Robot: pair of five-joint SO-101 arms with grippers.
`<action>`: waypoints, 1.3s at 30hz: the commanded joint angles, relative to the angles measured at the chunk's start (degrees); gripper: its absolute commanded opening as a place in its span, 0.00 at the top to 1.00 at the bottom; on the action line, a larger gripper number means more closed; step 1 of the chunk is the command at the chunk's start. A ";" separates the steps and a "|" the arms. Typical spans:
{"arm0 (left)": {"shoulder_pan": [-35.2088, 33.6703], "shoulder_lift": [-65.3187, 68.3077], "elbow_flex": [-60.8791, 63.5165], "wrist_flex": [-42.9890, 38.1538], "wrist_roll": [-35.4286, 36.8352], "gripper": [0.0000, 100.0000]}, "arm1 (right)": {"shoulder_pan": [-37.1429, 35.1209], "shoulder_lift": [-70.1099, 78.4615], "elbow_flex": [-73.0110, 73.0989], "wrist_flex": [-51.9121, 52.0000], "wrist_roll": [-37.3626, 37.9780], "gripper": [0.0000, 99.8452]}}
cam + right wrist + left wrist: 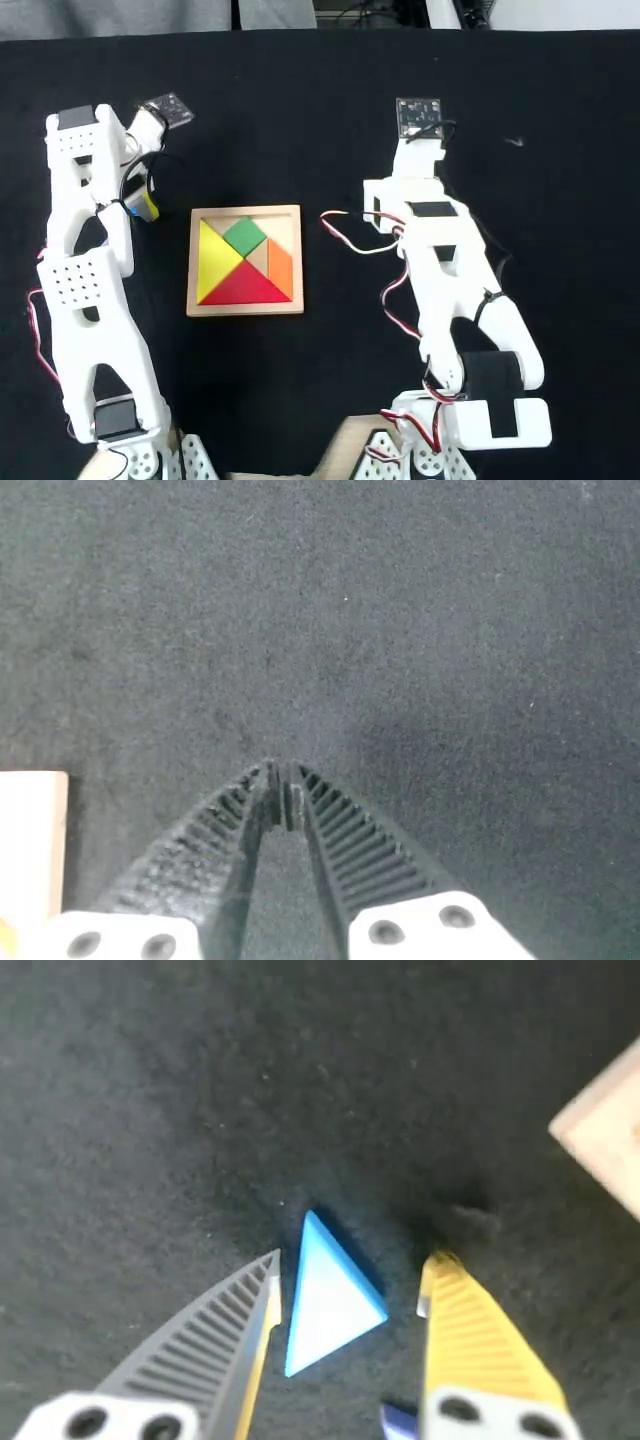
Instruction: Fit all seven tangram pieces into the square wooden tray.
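The square wooden tray [245, 310] lies in the middle of the black table. In it sit a yellow triangle [215, 262], a red triangle [245, 287], a green square [245, 235] and an orange piece [282, 268]. A blue triangle [330, 1295] lies flat on the cloth left of the tray. My left gripper [357, 1257] stands open around it, with a grey finger [240, 1310] on one side and a yellow finger [460, 1310] on the other. A small bluish piece [398, 1420] peeks out beneath that gripper. My right gripper [280, 775] is shut on nothing, low over bare cloth right of the tray.
One tray corner [600, 1130] shows near the left gripper, and another tray corner [30, 830] near the right gripper. The left arm [90, 280] and the right arm [440, 270] flank the tray. Red and white cables [350, 235] hang between the right arm and the tray.
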 commanded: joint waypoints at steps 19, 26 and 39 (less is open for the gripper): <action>-1.27 -0.79 -6.29 5.36 -9.93 0.77 | -1.76 -2.68 -0.13 -1.14 3.08 0.98; -0.31 2.29 -6.81 4.31 -8.00 0.77 | -1.76 -2.68 -0.13 -1.05 3.25 0.98; -1.10 3.78 -9.63 5.98 -8.35 0.95 | -1.93 -2.68 -0.13 -1.14 3.34 0.98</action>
